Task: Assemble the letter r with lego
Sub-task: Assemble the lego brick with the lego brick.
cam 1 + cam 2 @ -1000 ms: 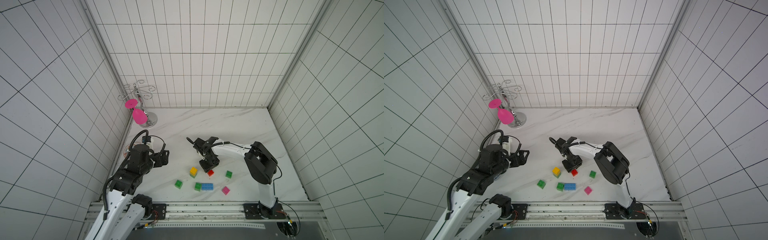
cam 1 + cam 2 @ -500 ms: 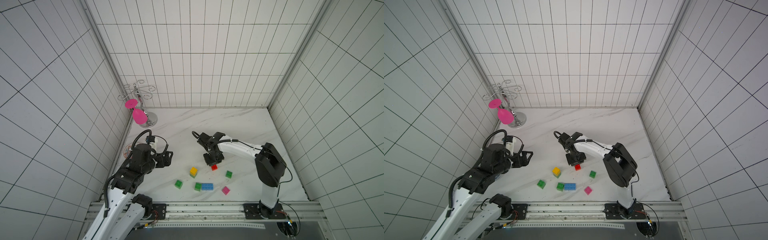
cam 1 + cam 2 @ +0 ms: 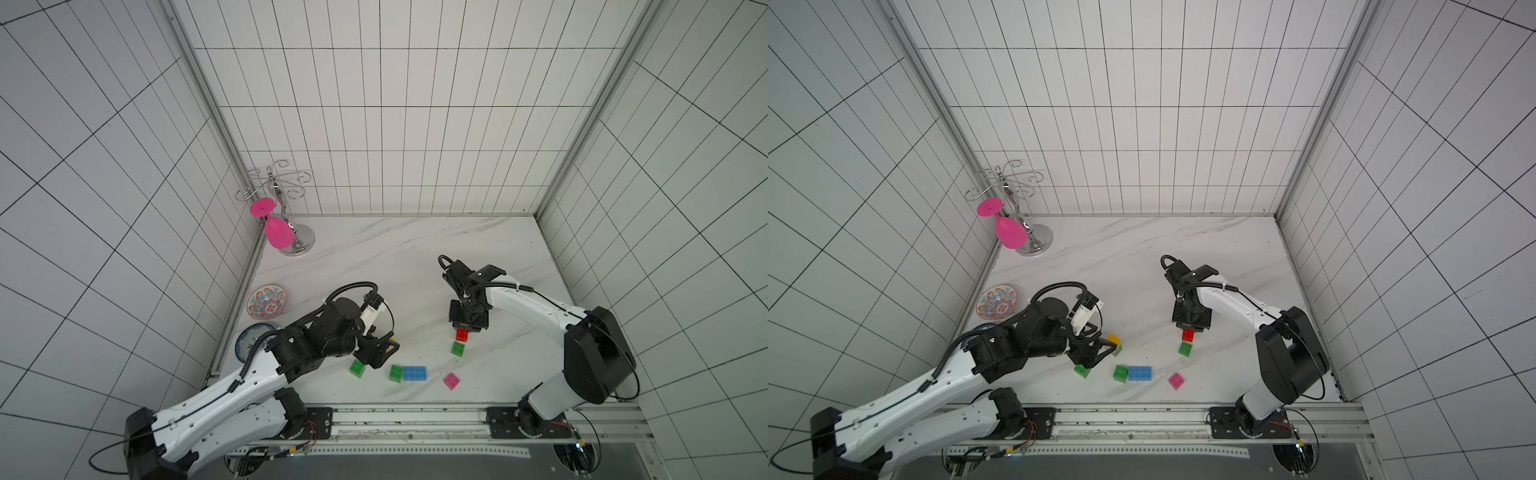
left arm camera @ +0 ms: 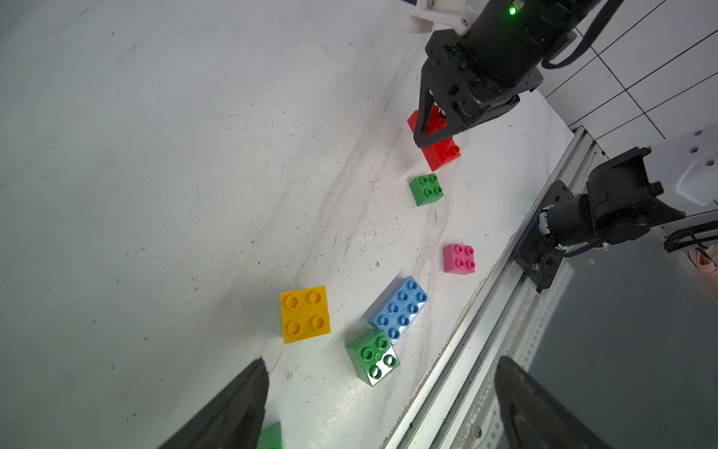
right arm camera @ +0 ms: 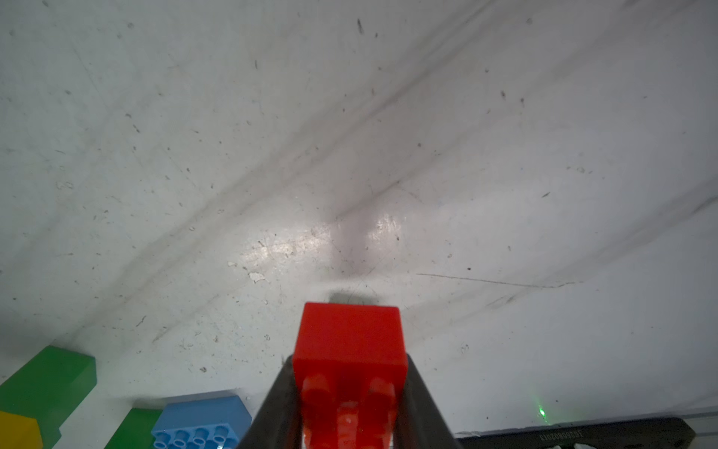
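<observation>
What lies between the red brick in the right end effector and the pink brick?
One green brick, close to the red brick and well short of the pink brick. Both top views and the left wrist view show it.

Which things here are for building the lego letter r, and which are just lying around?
For the job: red brick in the right gripper, blue brick, yellow brick, pink brick, green bricks.
Lying about: metal rack, pink glass, patterned dish, blue plate.
</observation>
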Motion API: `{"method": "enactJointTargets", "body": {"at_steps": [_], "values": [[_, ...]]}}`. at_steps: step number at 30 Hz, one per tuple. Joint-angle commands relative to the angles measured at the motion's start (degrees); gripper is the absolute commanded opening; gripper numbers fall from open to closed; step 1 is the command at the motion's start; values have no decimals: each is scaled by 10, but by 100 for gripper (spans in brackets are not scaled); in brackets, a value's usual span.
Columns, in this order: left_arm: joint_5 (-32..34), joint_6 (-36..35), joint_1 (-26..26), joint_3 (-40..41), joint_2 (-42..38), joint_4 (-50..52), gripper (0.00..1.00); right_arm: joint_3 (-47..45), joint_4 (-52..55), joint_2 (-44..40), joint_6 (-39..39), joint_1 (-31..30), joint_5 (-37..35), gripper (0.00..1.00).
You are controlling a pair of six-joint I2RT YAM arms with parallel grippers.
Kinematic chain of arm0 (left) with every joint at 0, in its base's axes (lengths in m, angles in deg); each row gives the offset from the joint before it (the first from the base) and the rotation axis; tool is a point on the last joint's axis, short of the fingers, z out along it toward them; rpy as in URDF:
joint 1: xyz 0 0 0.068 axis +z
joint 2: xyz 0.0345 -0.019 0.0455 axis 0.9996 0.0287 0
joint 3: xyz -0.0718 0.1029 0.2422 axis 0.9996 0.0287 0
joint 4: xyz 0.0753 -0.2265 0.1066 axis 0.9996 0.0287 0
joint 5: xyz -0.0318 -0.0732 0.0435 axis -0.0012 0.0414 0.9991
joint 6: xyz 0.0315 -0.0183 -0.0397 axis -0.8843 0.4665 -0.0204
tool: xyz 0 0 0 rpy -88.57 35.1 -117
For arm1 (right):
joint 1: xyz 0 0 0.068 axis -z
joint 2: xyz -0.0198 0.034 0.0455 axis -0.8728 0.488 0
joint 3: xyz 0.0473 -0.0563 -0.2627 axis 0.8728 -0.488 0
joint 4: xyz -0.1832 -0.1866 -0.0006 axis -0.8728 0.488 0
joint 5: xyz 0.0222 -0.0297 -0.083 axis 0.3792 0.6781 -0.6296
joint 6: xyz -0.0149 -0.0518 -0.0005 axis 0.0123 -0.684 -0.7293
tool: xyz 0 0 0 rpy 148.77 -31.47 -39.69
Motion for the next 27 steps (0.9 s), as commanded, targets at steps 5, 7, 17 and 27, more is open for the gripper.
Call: {"method": "enactJointTargets", "body": {"at_steps": [5, 7, 17, 27], "values": [[31, -5, -2, 17, -22, -23, 92, -43, -37, -26, 33, 7, 12, 0], [34, -4, -2, 20, -29, -27, 93, -52, -46, -22, 37, 7, 14, 0], [43, -2, -2, 22, -23, -27, 93, -79, -59, -13, 51, 7, 1, 0], [43, -2, -2, 22, -6, -28, 93, -91, -77, 12, 67, 4, -10, 0]]}}
